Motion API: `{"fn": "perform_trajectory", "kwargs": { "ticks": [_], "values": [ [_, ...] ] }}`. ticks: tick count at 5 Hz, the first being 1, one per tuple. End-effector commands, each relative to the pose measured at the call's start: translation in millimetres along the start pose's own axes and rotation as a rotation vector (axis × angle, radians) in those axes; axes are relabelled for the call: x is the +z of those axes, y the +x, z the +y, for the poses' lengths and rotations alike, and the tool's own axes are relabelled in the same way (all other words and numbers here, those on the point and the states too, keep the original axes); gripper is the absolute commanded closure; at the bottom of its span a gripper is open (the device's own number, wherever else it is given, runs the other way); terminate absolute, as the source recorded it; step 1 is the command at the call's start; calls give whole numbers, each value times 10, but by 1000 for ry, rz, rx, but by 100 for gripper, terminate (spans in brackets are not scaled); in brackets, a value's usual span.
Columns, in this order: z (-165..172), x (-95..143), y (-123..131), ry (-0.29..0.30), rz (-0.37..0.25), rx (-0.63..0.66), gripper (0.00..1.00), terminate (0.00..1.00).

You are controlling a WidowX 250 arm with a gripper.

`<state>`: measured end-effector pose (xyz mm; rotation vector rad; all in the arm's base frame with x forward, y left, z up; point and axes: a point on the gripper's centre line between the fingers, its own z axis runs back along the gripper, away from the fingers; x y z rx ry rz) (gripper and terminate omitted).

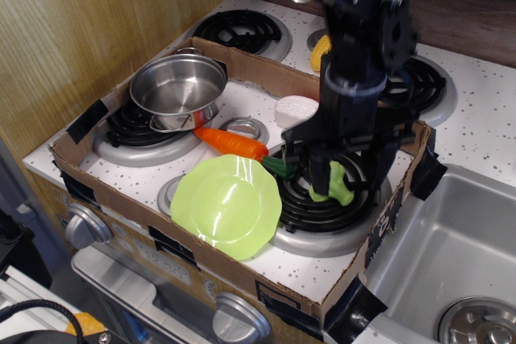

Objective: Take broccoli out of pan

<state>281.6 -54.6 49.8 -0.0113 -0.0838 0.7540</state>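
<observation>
The broccoli (336,184) sits on the near right burner (326,199), well apart from the empty pan (178,91). The jaws stand spread just above it, gripping nothing; lifting carelessly could knock it rolling.

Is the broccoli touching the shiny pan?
Apart. The only view shows the broccoli on the front right burner, with the carrot lying between it and the empty pan.
</observation>
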Motion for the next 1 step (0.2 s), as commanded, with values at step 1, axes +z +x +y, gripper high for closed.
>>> {"fn": "perform_trajectory", "kwargs": {
  "ticks": [1],
  "values": [
    [-104, 669, 164, 50, -58, -21, 0, 100]
  ]
}}
